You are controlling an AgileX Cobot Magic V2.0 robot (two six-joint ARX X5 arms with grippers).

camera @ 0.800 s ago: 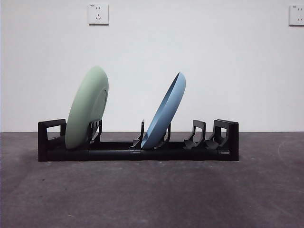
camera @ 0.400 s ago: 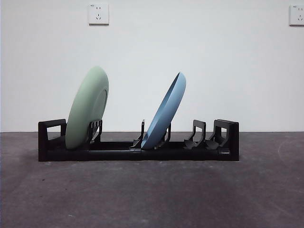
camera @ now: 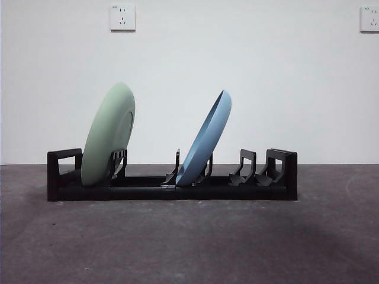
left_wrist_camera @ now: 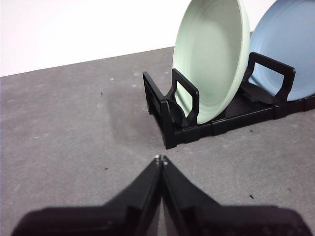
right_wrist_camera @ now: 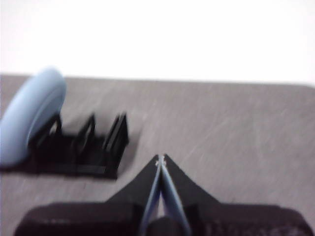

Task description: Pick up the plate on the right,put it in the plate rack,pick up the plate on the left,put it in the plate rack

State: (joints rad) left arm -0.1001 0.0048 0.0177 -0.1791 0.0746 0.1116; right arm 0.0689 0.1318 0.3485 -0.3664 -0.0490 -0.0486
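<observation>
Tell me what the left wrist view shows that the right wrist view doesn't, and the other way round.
Only the left wrist view shows the green plate standing in the plate rack near one blocky end, plus the shut left gripper. Only the right wrist view, which is blurred, shows the rack's other end with its unfilled prongs and the shut right gripper. Both show the blue plate in the rack and the grey tabletop.

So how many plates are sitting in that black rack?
2: the green plate leans at the plate rack end, and the blue plate leans near its middle.
</observation>
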